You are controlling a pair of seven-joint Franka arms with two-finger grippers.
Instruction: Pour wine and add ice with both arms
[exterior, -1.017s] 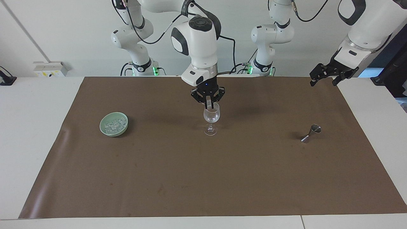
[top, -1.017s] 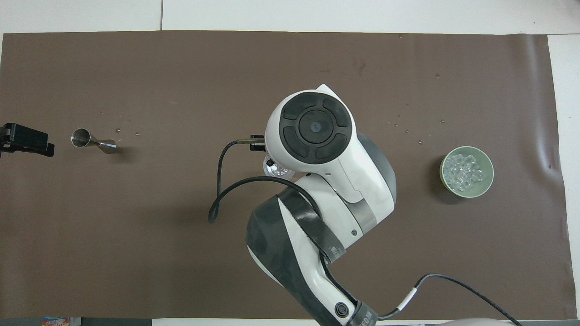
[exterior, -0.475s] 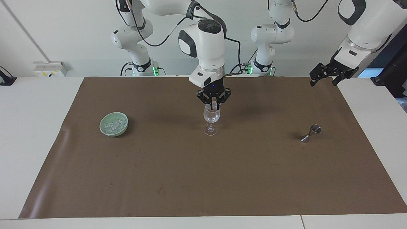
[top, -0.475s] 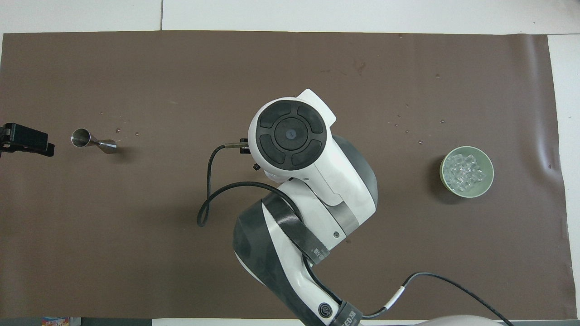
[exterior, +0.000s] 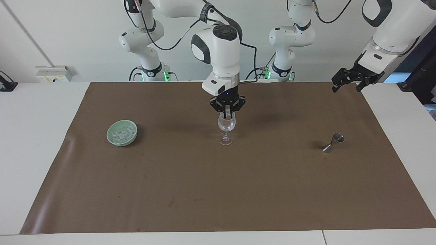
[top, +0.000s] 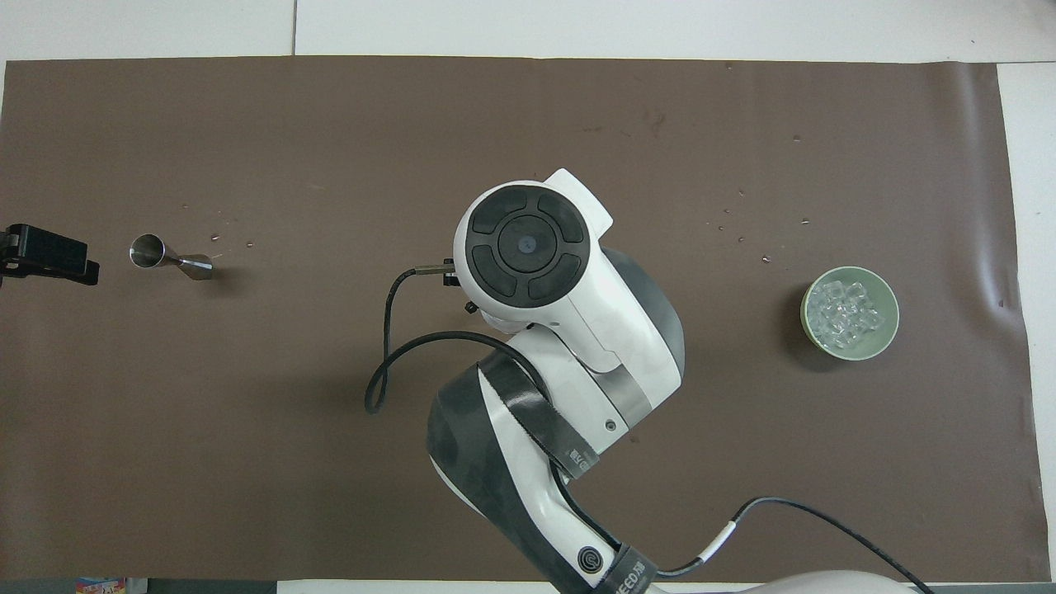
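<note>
A clear wine glass [exterior: 226,126] stands upright at the middle of the brown mat. My right gripper [exterior: 227,113] hangs just over its rim, pointing straight down, shut on a small pale chunk of ice. In the overhead view the right arm's wrist [top: 525,247] hides both the glass and that gripper. More ice [exterior: 123,133] [top: 843,311] fills a green bowl [exterior: 112,136] [top: 891,318] toward the right arm's end. My left gripper [exterior: 346,87] [top: 49,256] waits open above the mat's edge at the left arm's end. No wine shows in either view.
A small metal jigger [exterior: 333,142] [top: 169,257] stands upright on the mat toward the left arm's end, close to the left gripper. The brown mat [exterior: 218,190] covers most of the white table. A black cable [top: 388,355] loops off the right wrist.
The right arm's wrist has shifted slightly toward the left arm's end, keeping its shut gripper over the glass. The left arm, bowl and jigger have not moved.
</note>
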